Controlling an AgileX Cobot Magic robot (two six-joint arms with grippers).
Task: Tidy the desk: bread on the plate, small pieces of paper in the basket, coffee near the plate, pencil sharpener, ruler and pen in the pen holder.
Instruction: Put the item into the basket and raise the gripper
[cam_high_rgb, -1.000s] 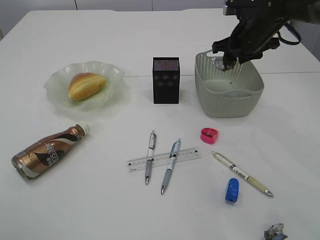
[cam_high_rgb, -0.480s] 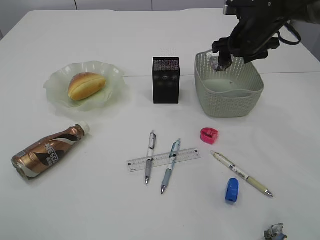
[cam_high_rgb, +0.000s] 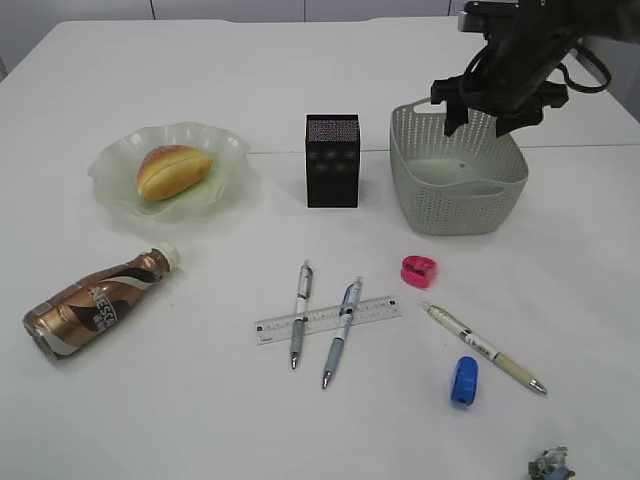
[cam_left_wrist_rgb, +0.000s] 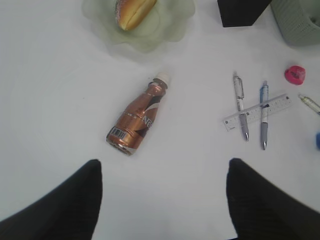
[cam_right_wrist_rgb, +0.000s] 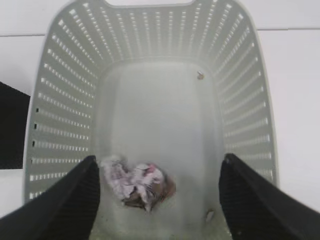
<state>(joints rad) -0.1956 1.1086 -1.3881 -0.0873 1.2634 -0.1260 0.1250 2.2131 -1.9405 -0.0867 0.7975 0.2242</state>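
Note:
My right gripper is open above the grey basket; a crumpled paper lies free between its jaws inside the basket. Another paper ball lies at the front right. Bread sits on the green plate. The coffee bottle lies on its side. Two pens cross a ruler. A third pen, a pink sharpener and a blue sharpener lie to the right. My left gripper is open, above bare table near the bottle.
The black pen holder stands between plate and basket. In the left wrist view the plate, ruler and pink sharpener show.
The right gripper opened and let the crumpled paper drop into the basket, then moved slightly to the right. The left arm is out of the exterior view throughout.

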